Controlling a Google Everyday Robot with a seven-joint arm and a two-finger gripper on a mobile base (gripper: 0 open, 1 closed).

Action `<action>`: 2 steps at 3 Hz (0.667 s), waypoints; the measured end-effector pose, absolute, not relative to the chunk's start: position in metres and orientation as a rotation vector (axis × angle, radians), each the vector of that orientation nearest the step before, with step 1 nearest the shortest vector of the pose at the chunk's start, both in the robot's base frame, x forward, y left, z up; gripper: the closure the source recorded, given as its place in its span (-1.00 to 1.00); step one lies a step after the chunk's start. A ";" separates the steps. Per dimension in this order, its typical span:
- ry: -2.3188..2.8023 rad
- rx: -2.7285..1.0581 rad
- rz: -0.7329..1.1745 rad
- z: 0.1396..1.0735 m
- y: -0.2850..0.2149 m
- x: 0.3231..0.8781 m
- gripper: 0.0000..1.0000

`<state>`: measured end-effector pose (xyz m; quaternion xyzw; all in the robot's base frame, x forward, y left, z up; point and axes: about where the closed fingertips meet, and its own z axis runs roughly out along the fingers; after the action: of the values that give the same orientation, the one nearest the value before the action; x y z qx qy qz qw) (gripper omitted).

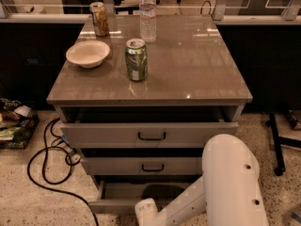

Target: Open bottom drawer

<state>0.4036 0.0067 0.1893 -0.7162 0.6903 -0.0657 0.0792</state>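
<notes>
The bottom drawer [123, 193] is the lowest of three grey cabinet drawers. It stands pulled out toward me, and its plain pale grey inside shows. Its front runs along the lower edge of the view, and its handle is hidden. My white arm [230, 182] comes in from the lower right and reaches down-left in front of this drawer. Its wrist end [146, 212] sits at the drawer's front edge. The gripper partly shows at the bottom edge of the view.
The top drawer [150, 134] and middle drawer [150, 165] are slightly open and have black handles. On the cabinet top stand a green can [136, 59], a bowl [88, 53], a water bottle [147, 14] and a tan can [99, 19]. A black cable [42, 168] lies on the floor at left, and a black stand leg [277, 145] is at right.
</notes>
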 end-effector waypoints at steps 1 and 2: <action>2.057 -2.115 -0.295 0.225 0.003 0.404 -1.00; 2.043 -2.085 -0.411 0.262 -0.003 0.403 -0.50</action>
<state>0.4027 -0.0031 0.2616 -0.7040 0.6897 -0.1388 0.0967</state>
